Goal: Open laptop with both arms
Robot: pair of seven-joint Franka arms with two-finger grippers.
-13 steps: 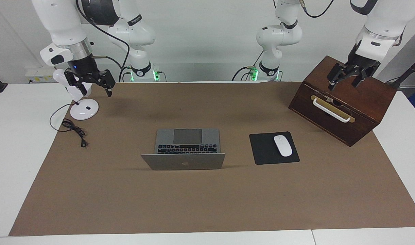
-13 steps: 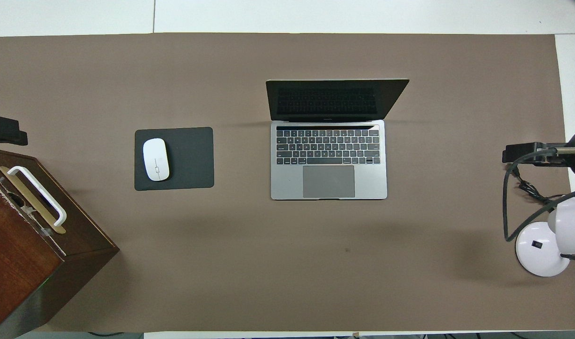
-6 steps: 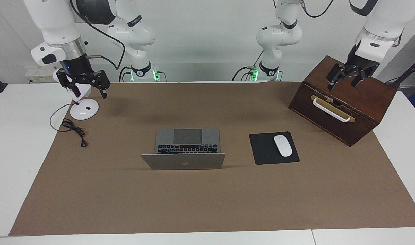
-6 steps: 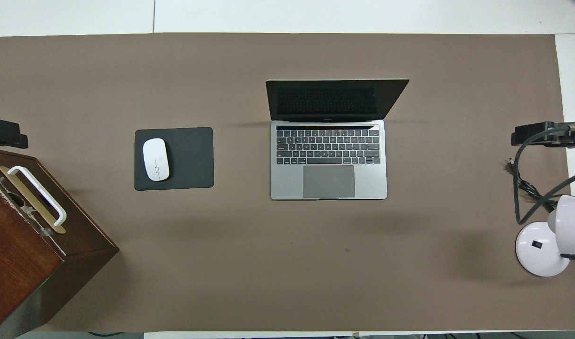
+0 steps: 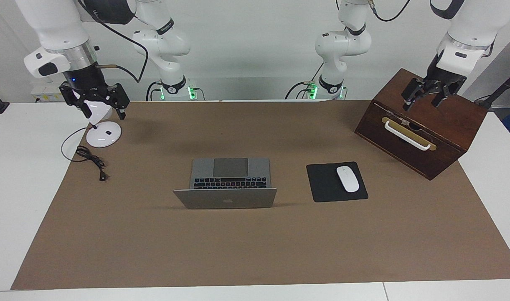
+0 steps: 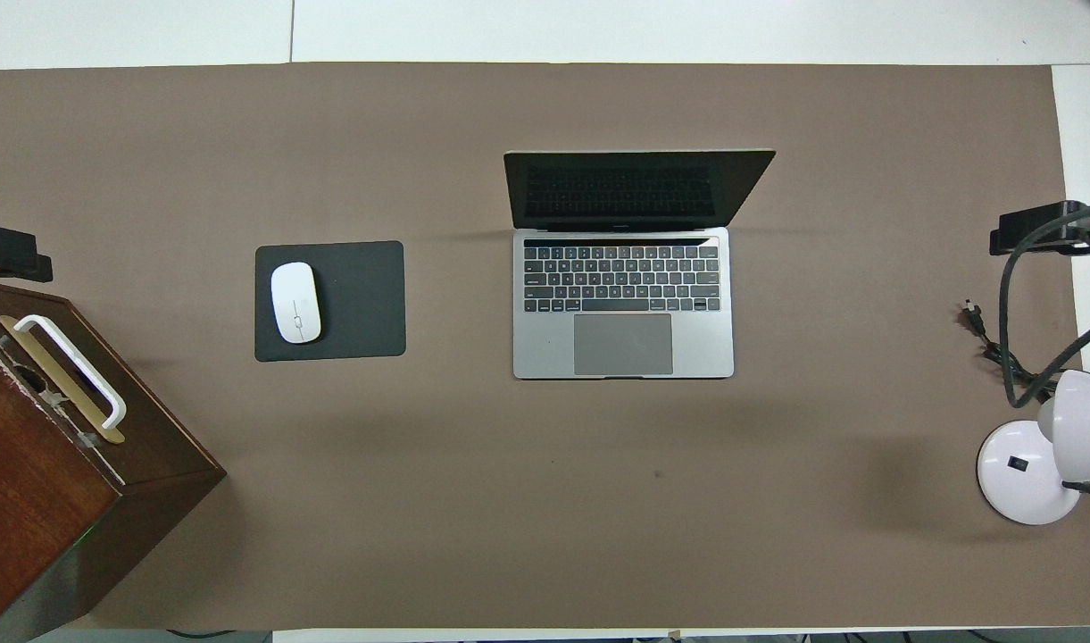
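The laptop (image 5: 225, 184) sits open in the middle of the brown mat (image 5: 255, 251), lid up, keyboard and trackpad on the side nearer the robots. Neither gripper is anywhere close to it.

The left gripper (image 5: 426, 95) hangs over the top of the wooden box (image 5: 422, 125) at the left arm's end of the table, fingers spread apart, nothing between them. The right gripper (image 5: 99, 106) is up in the air beside the white desk lamp (image 5: 102, 131) at the right arm's end, also with its fingers spread wide and empty. So the laptop lies about midway between the two, well apart from both.

Writing-wise there's not much: a dark apple logo on the back of the lid, which only the facing view catches. There's some lettering on the arm joints but I can't read it.

Overhead view gives you the dark screen (image 6: 638, 189) and the key rows properly, which the facing view mostly hides with the lid. In it only black edges of the grippers poke in at the sides.

Beside the laptop, toward the left arm's end, a white mouse (image 5: 347, 179) rests on a black mouse pad (image 5: 326, 184). The lamp's black cord (image 5: 90, 158) trails on the mat near its base.
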